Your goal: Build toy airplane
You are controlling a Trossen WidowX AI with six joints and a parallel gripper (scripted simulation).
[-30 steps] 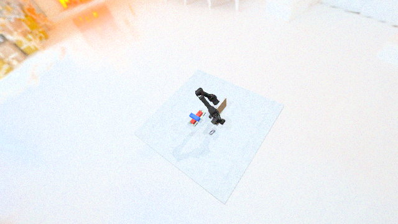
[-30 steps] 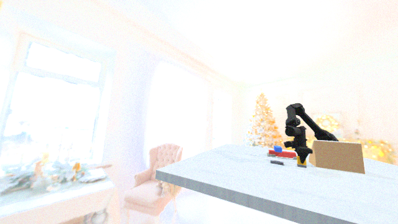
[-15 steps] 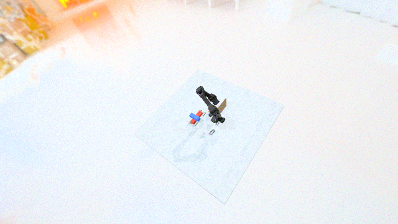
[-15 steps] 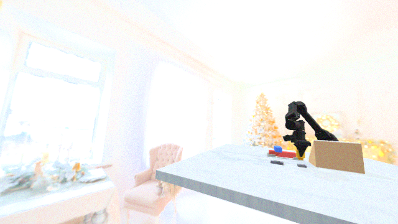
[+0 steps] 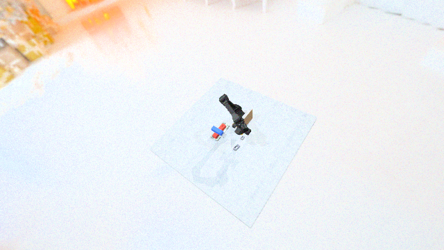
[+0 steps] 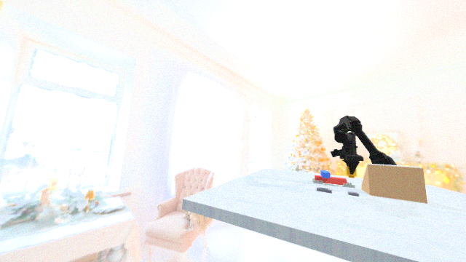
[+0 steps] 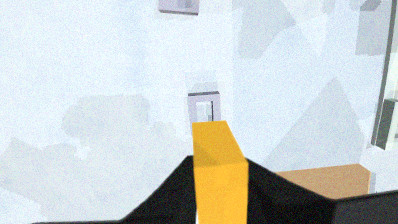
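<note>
My gripper is shut on the yellow tail fin and holds it a little above the table, over a small grey stand. The red fuselage lies in the jig cradle to the gripper's left in the top view. The blue wing sits across the top of the fuselage. I cannot tell how deep the wing's tab sits.
A brown box stands close beside the arm. A second small grey stand lies farther out on the pale table.
</note>
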